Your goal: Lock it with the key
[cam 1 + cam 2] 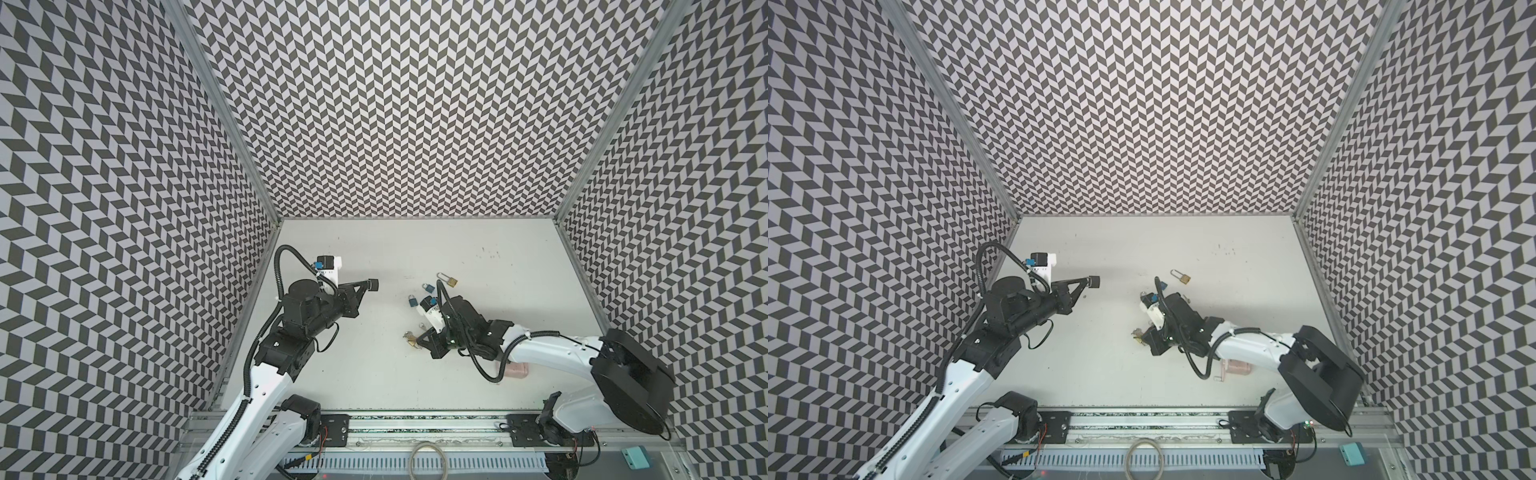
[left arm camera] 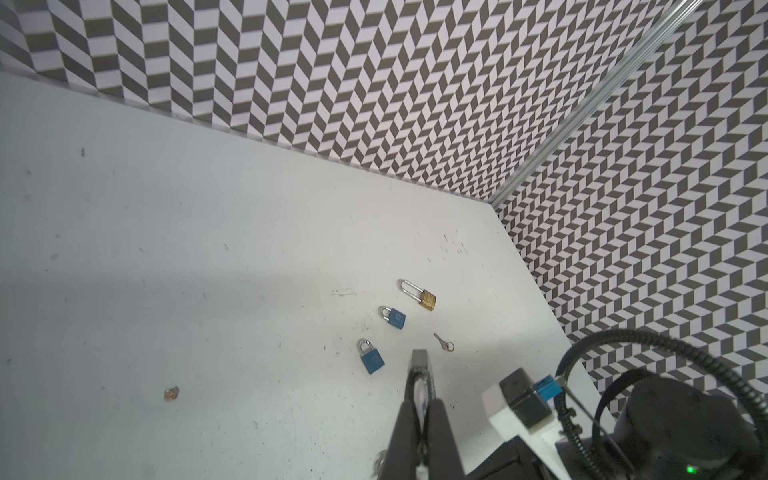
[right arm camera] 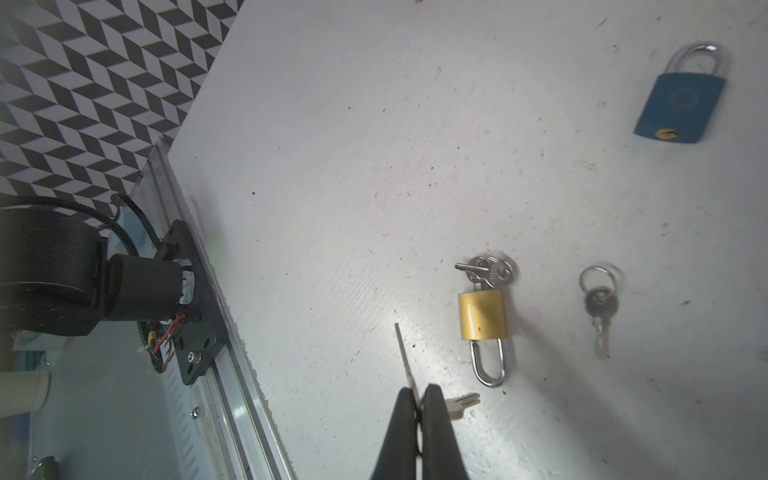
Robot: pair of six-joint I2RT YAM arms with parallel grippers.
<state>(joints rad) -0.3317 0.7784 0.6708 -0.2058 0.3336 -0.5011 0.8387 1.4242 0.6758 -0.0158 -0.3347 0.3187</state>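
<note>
Two grippers, both with fingers pressed together. The left gripper [image 2: 420, 360] holds a dark padlock by its shackle and hangs well apart from the small brass padlock [image 3: 482, 316] on the table [image 3: 332, 166]. The right gripper [image 3: 419, 397] is just beside that padlock's shackle end, pinching a thin metal strip [image 3: 405, 357], probably a key blade seen edge-on. A pale key [image 3: 463, 403] lies between the fingertips and the shackle; I cannot tell if it joins the strip. The key bunch [image 3: 488, 268] touches the padlock's keyway end; I cannot tell whether one is seated. A ringed key [image 3: 600, 309] lies near the padlock, and a blue padlock [image 3: 681, 104] well apart from it.

Step, judged: carry the blade to the keyway.
- Padlock is loose and likely slides; pin its body first.
- Blade points toward the keyway end, but off to one side; swing round, align flat with the slot, feed slowly.
- Bunch crowds the keyway; clear it.
</note>
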